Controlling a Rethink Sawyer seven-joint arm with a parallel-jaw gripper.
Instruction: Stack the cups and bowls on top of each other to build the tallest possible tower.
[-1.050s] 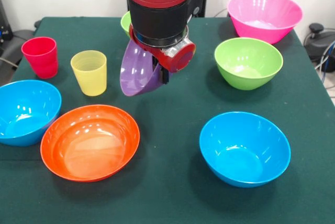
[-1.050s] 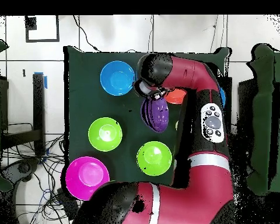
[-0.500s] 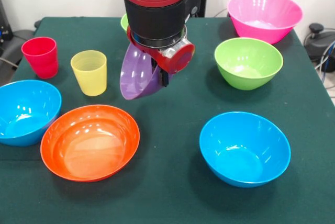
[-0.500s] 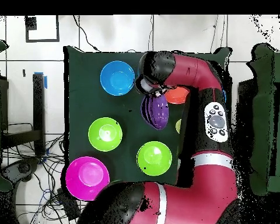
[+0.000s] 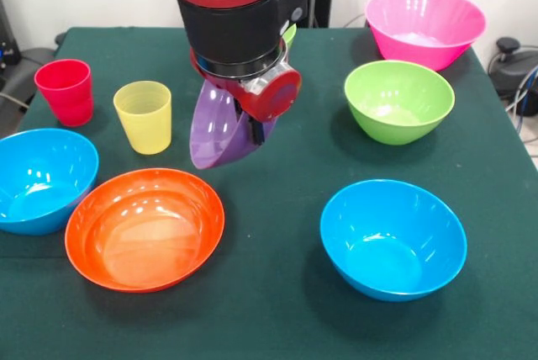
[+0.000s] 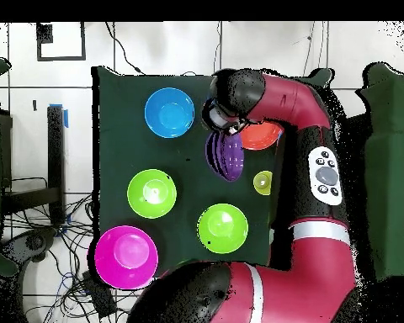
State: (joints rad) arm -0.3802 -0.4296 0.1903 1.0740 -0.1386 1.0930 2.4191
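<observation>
Shifted toward yellow cup point(image 5: 143, 116), purple bowl point(image 5: 214, 129) tilted, clamped in pincer point(image 5: 252, 124)

No readable text or labels, as far as visible.

Bright, even overhead light; glare spots on orange bowl point(image 5: 145, 227); soft shadows on table point(image 5: 277, 309).

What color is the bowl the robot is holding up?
Purple bowl, seen best in the front view.
</observation>
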